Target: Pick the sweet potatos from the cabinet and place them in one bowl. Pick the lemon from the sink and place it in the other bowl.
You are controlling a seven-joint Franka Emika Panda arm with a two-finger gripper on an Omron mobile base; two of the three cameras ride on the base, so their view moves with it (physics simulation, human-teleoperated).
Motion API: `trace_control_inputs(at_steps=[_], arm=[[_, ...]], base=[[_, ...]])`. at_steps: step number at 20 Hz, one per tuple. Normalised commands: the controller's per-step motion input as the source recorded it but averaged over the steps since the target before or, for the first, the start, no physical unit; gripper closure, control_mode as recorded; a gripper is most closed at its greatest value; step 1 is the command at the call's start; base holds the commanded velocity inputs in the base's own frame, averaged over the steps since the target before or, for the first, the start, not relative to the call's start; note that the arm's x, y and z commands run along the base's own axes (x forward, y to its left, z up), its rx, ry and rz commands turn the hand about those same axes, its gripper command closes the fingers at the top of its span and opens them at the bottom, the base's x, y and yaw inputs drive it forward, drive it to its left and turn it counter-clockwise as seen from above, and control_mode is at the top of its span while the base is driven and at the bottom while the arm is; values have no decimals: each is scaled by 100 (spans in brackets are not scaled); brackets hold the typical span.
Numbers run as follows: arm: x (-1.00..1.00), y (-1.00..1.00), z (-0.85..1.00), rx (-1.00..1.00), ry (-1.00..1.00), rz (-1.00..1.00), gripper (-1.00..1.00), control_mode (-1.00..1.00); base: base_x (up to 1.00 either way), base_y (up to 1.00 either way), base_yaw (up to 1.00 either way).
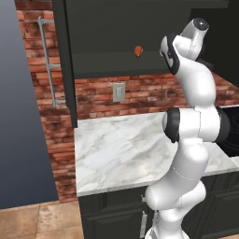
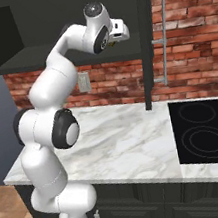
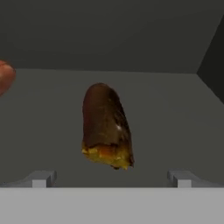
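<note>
A sweet potato [image 3: 106, 127], dark brown with an orange broken end, lies on the shelf of the open cabinet [image 3: 52, 113], straight ahead of my gripper [image 3: 112, 178]. The fingertips [image 3: 43, 178] stand wide apart on either side of it, short of touching; the gripper is open and empty. A second sweet potato [image 3: 5, 76] peeks in at the left edge of the hand view. One tuber [image 1: 138, 51] also shows on the cabinet [image 1: 116, 32] shelf beside my raised arm. My hand [image 2: 117, 31] reaches into the cabinet [image 2: 65, 22]. Bowls, lemon and sink are out of view.
The cabinet door [image 1: 65, 60] hangs open with its silver bar handle [image 2: 163, 35]. Below lies a white marble counter [image 1: 121, 149], with a black cooktop [image 2: 212, 133] to its right. A wall outlet [image 1: 118, 92] sits on the brick backsplash.
</note>
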Motion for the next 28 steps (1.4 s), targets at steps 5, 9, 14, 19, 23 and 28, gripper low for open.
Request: trace_control_inputs(at_steps=[5, 9, 14, 19, 23, 28], arm=[[37, -6, -1, 0, 0, 0, -100, -100], [42, -1, -1, 0, 0, 0, -100, -100], [22, 0, -5, 0, 0, 0, -100, -100], [6, 0, -8, 0, 0, 0, 100, -100], [3, 0, -1, 0, 0, 0, 100, -100], [0, 0, -1, 0, 0, 0, 100, -100]], base=[[0, 0, 0], [0, 0, 0], [0, 0, 0], [0, 0, 0], [0, 0, 0], [0, 0, 0]])
